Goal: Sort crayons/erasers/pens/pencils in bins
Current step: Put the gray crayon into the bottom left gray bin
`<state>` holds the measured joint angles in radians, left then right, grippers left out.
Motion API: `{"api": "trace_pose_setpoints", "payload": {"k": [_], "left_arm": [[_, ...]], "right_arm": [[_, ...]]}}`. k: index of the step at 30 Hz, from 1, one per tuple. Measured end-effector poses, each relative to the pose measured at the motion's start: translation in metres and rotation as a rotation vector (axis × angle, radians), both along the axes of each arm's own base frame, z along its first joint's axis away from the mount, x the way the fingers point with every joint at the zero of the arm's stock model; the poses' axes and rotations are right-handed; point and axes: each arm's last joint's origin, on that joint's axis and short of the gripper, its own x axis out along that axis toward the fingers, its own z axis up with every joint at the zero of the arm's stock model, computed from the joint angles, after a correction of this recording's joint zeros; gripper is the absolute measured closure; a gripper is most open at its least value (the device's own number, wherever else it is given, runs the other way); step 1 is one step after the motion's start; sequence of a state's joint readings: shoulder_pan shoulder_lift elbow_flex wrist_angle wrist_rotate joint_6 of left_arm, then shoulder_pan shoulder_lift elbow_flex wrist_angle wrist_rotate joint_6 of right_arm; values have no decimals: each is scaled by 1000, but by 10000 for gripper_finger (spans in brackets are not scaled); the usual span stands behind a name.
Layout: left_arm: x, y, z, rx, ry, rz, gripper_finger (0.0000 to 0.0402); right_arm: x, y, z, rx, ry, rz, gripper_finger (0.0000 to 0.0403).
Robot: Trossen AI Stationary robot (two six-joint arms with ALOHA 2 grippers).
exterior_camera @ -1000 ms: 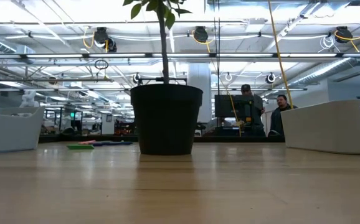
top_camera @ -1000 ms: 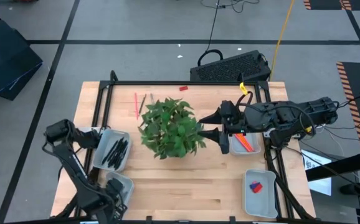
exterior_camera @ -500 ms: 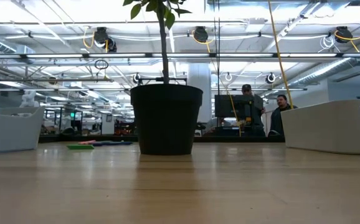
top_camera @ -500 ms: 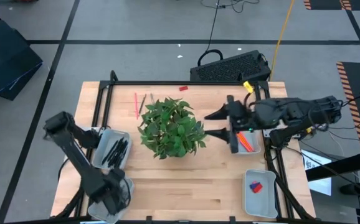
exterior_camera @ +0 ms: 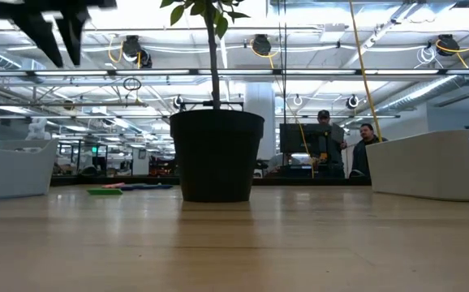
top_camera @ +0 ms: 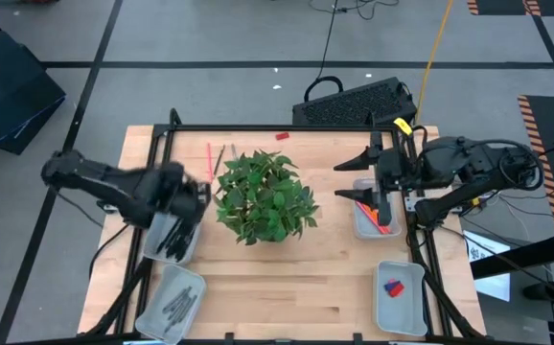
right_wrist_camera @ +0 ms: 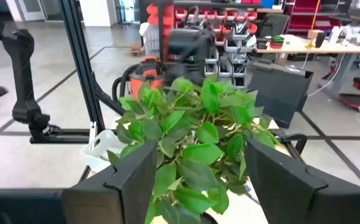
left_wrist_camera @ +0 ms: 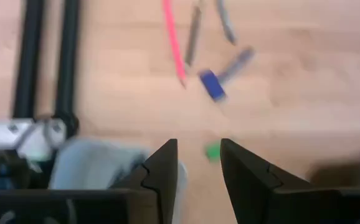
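Since the earlier frames the left arm has swung up from the near left corner, and the left gripper [top_camera: 198, 193] now hangs above the far end of the left-hand bin, its dark fingers [left_wrist_camera: 162, 173] spread with nothing between them; the right arm has drawn back to the right, so the right gripper [top_camera: 349, 179] sits over the bin by the right rail, its fingers [right_wrist_camera: 133, 174] set wide and empty. Nearest, at the near left corner of the pale wooden table [top_camera: 287, 287], a shallow grey-white plastic bin [top_camera: 171, 305] holds several slim dark sticks. At the near right corner a second such bin [top_camera: 401, 296] holds a blue eraser [top_camera: 391, 285] with a red piece touching it. Further in, the left-hand bin [top_camera: 172, 235] carries slim black pens [top_camera: 179, 236] lying together. The leafy green plant in its dark round pot [top_camera: 264, 195] stands at mid-table, between the two grippers. To its right, the fourth bin [top_camera: 375, 218] holds orange-red pencils [top_camera: 377, 218]. Beyond the plant on the far left lie a thin red pencil [top_camera: 209, 161] and two grey sticks [top_camera: 219, 159] just beside it; the left wrist view also shows a blue eraser [left_wrist_camera: 212, 84] and a small green eraser [left_wrist_camera: 212, 150] on the wood there. A small red piece [top_camera: 283, 136] rests at the far edge. In the room beyond, two people [exterior_camera: 324, 142] stand well behind the table.
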<state>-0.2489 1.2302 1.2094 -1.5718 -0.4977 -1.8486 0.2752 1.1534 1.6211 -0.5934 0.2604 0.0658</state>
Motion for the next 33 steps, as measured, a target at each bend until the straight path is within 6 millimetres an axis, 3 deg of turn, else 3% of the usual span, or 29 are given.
{"api": "trace_pose_setpoints", "payload": {"k": [7,12,15,19,27,33], "left_arm": [[-3,86,-45,-105,134,146,280],[4,146,-83,-120,-8,111,280],[17,179,-97,-83,-116,62,280],[35,213,-119,-55,-134,65,280],[93,244,-140,-61,-17,-63,280],[105,256,-168,-192,106,-18,280]], "right_arm": [[-1,0,-5,84,48,-22,170],[-1,-1,-3,121,28,-42,170],[2,-2,0,155,-13,-114,170],[5,-6,2,159,-48,-203,170],[11,-23,3,206,-84,-292,170],[12,-27,3,258,-88,-320,170]]}}
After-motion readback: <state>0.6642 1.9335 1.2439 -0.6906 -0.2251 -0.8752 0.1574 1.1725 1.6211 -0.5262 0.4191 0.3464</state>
